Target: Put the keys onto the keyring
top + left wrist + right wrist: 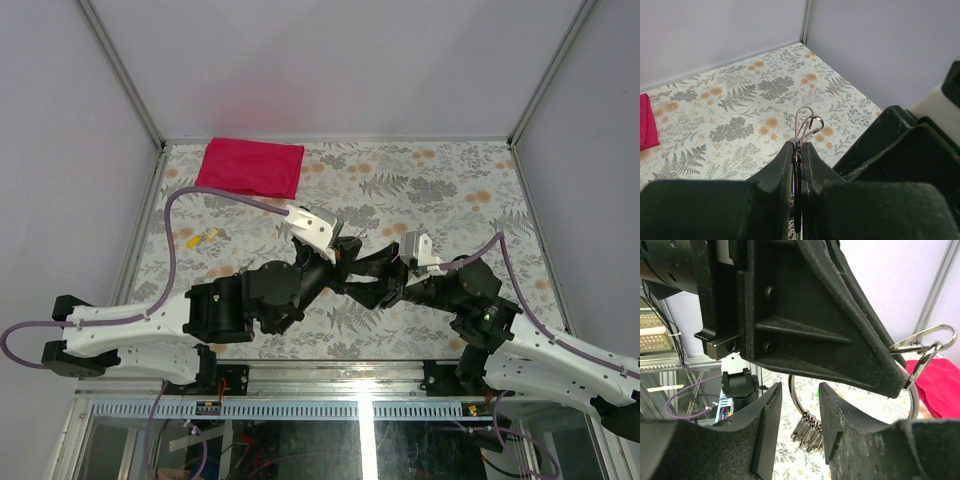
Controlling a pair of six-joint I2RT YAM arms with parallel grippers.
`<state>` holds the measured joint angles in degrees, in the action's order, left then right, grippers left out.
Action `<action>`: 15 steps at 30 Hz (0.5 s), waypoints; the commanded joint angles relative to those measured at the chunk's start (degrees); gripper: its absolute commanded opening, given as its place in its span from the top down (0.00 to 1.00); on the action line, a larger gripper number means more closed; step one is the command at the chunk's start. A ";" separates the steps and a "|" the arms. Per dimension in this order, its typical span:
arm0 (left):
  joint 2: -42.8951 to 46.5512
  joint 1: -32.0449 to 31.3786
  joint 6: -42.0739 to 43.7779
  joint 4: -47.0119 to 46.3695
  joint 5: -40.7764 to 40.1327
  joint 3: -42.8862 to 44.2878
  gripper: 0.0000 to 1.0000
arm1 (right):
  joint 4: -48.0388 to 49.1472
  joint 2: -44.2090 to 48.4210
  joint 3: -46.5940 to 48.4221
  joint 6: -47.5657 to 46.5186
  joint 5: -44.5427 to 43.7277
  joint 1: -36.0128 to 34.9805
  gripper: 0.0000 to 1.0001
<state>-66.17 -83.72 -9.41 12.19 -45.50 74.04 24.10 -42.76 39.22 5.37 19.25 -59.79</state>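
- Silver wire loops of the keyring [807, 122] poke up out of your left gripper [797, 146], which is pinched tight on them.
- Its widest loop hangs below, with small silver pieces bunched at the bottom.
- Your right gripper [800, 412] stands partly wide, one finger either side of that loop.
- Both grippers meet above the floral table [450, 190].

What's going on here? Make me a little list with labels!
left gripper: shut on the keyring, wire loops poking out past the fingertips
right gripper: open, one finger on each side of a large ring
under the large ring: a bunch of small silver metal pieces hanging
red cloth: far left part of the table
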 commanded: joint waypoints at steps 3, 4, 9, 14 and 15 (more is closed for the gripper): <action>-0.45 0.15 -1.12 -3.22 -2.40 2.33 1.00 | 8.95 -0.58 -0.95 3.33 1.15 -0.06 0.60; -0.57 0.15 -1.20 -3.22 -2.60 2.34 1.00 | 9.55 -0.65 -1.11 3.60 1.15 -0.06 0.60; -1.21 0.19 -1.65 -3.04 -3.18 2.51 1.00 | 11.40 -1.25 -1.34 5.08 1.31 -0.06 0.64; -1.40 0.14 -1.79 -3.26 -3.17 2.54 1.00 | 12.74 -1.80 -1.84 6.41 1.50 -0.11 0.78; -1.36 0.16 -1.84 -3.37 -3.29 2.49 1.00 | 12.92 -1.72 -1.99 6.67 1.43 -0.03 0.83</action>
<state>-67.64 -83.72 -9.85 12.08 -46.96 74.54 31.18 -44.45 37.36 10.28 20.32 -59.79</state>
